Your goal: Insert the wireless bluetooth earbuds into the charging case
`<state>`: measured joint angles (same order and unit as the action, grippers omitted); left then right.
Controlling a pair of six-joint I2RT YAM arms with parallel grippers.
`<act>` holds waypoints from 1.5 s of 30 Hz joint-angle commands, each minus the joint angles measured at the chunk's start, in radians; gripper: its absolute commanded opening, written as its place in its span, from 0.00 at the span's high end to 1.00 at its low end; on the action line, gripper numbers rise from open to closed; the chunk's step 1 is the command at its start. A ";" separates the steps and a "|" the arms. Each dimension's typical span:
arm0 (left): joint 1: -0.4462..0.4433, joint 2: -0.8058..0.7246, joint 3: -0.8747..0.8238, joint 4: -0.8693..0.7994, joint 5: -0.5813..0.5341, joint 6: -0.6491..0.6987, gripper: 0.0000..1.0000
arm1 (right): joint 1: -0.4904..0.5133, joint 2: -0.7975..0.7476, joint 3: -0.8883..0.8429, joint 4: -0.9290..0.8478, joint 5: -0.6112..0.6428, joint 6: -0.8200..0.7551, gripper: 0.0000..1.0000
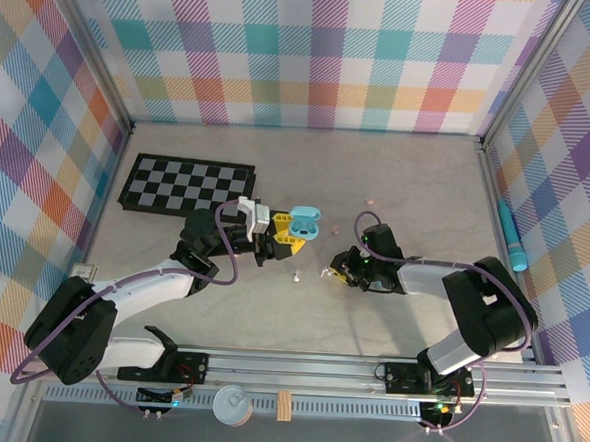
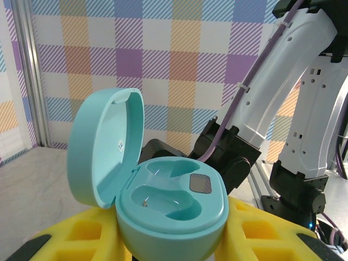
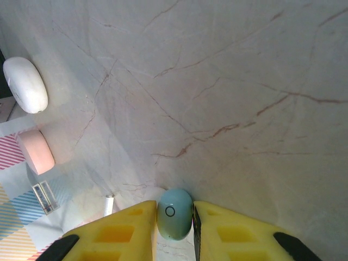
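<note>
Gripping the open, empty charging case [image 2: 173, 204], the left claw [image 2: 171, 231] waits while the right claw [image 3: 175, 209] sits part open around a blue earbud [image 3: 175, 222].

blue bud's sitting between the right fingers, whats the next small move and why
Probably close the right gripper firmly on the light blue earbud and lift it slightly off the table. Its yellow fingers sit close against both sides, though a firm grip isn't certain, and the left gripper holds the matching case open, both sockets empty.
</note>
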<state>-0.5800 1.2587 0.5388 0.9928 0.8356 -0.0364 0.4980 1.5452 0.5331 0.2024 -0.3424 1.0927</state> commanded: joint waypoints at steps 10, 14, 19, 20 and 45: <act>0.000 -0.030 -0.014 0.009 0.000 0.016 0.71 | 0.005 0.044 0.034 0.028 -0.011 0.010 0.76; 0.000 -0.029 -0.014 0.006 -0.002 0.018 0.71 | 0.006 0.025 0.035 -0.009 0.003 0.005 0.78; 0.000 -0.025 -0.013 0.006 -0.001 0.020 0.71 | 0.005 -0.028 0.037 -0.059 0.025 -0.014 0.80; 0.000 -0.025 -0.014 0.006 -0.001 0.022 0.71 | 0.005 -0.042 0.041 -0.072 0.030 -0.017 0.80; -0.006 0.163 0.053 -0.176 -0.185 0.228 0.72 | 0.005 -0.333 0.226 -0.541 0.168 -0.185 0.78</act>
<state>-0.5800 1.3979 0.5438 0.8165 0.6857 0.1555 0.4980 1.2488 0.7200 -0.2909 -0.1722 0.9432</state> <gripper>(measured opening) 0.349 0.222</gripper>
